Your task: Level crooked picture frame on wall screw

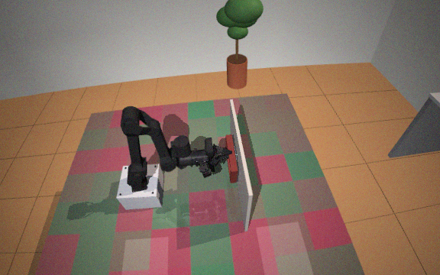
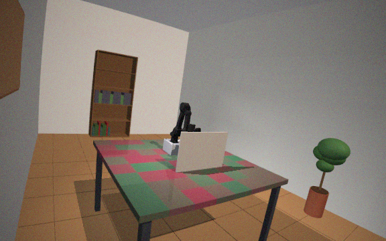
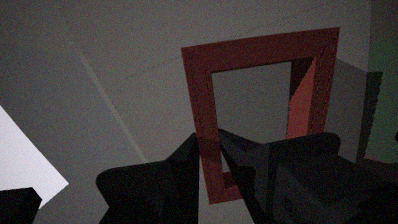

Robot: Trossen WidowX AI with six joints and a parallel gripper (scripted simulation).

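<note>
The red picture frame (image 1: 233, 169) (image 3: 260, 47) is in front of the pale upright wall panel (image 1: 245, 210) (image 2: 203, 150) (image 3: 145, 45). My gripper (image 1: 229, 152) (image 3: 206, 134) is shut on one side bar of the frame, the left one in the wrist view. In that view the frame's top bar slopes, its right end higher than its left, and the lower right of the frame is hidden behind a finger. The screw and the notched strip are hidden. In the exterior view the panel hides the frame and the fingertips.
The panel stands upright on the patchwork-coloured table (image 1: 208, 206) (image 2: 153, 197). The arm's white base (image 1: 141, 200) (image 2: 170, 147) stands on the frame's side of the panel. A potted plant (image 1: 237, 72) (image 2: 316, 202) and a bookshelf (image 2: 112, 78) stand away from the table.
</note>
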